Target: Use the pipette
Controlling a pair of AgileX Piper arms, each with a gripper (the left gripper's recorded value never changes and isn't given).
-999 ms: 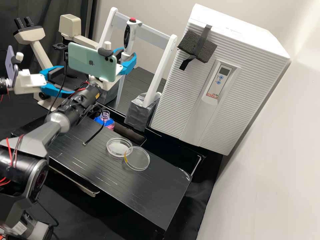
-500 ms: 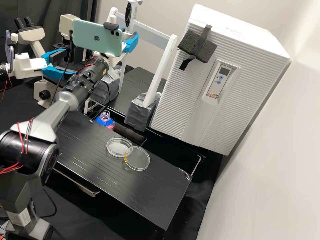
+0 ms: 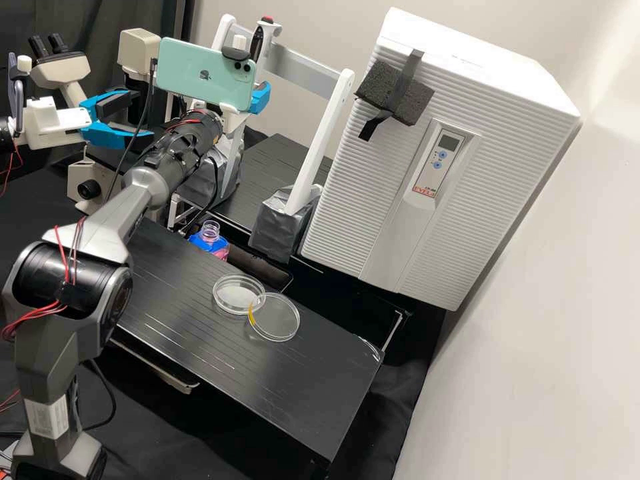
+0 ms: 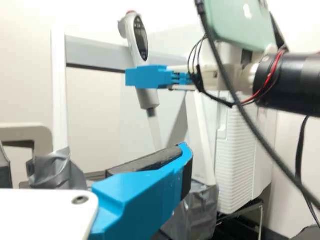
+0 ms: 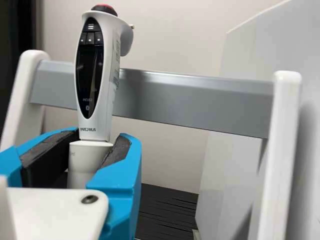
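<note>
The ribbed white cabinet (image 3: 460,153) stands at the right end of the black table (image 3: 307,380), with the white-and-grey rack (image 3: 320,120) just beside it. The right arm (image 3: 143,190) reaches up to the rack's crossbar, its jaws clamped on the pipette (image 5: 97,80) just below the display. Over the last second it has lifted the pipette above the bar, then eased it slightly down, so the tool looks about to be hung back on its rack. The left jaws hang spread, holding nothing, near the microscope (image 3: 63,87). Two clear dishes (image 3: 238,293), touching, and the pink-filled bottle (image 3: 212,241) sit below.
</note>
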